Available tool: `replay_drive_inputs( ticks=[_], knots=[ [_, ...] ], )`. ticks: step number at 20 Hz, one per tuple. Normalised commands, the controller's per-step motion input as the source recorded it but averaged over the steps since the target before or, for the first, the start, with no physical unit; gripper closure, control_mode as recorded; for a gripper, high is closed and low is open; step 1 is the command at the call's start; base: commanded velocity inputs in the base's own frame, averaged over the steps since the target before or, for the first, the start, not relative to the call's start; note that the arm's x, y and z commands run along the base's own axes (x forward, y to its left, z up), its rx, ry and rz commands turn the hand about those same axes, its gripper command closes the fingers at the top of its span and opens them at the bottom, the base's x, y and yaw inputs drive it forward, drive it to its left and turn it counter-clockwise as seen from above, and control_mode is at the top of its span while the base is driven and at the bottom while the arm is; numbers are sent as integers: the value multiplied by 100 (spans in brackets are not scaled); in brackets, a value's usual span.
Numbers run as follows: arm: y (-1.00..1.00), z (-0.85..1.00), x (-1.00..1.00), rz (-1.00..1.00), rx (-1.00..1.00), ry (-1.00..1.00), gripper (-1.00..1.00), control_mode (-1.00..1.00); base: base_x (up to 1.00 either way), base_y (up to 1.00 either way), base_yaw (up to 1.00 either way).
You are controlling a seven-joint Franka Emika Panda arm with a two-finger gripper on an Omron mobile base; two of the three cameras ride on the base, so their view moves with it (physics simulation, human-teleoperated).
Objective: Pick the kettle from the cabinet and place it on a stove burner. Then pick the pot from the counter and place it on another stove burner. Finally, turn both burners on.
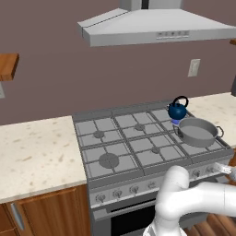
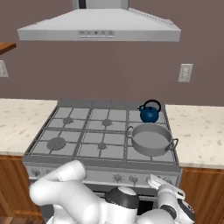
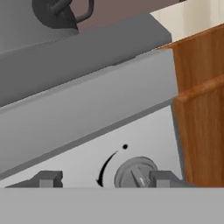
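Left base view. The dark-blue kettle (image 1: 177,110) stood on the stove's (image 1: 110,120) rear right burner, at two o'clock from the cooktop centre; the grey pot (image 1: 198,131) sat just in front of it on the front right burner, at four o'clock. The gripper (image 1: 224,168) was low at the stove's front right corner, by the knob panel.

Right base view. Kettle (image 2: 149,113) and pot (image 2: 151,139) appeared on the right column of burners, kettle behind pot. The gripper (image 2: 165,185) pointed at the front panel below the pot.

Hand view. A burner knob (image 3: 136,173) lay between the two fingertips (image 3: 48,179), nearer the right one, its ridge running toward about eleven o'clock. The jaws stood apart, straddling the knob, not visibly gripping it. Judged step: closing on this knob to turn a burner on.
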Motion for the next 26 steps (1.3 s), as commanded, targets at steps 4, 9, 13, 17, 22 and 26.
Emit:
replay_drive_inputs(
  ticks=[4, 9, 13, 17, 22, 26],
  knots=[
    [-74, -40, -33, 44, 11, -24, 100, -100, 0, 0, 0],
    [-64, -49, -10, 50, 9, -25, 100, -100, 0, 0, 0],
    [-64, -37, 0, 63, 3, -28, 100, -100, 0, 0, 0],
    [-56, -20, 1, 72, 0, -39, 100, -100, 0, 0, 0],
    [-61, -8, 0, 78, -2, -46, 100, -100, 0, 0, 0],
    [-62, -2, 0, 78, -2, -49, 100, -100, 0, 0, 0]
  ],
)
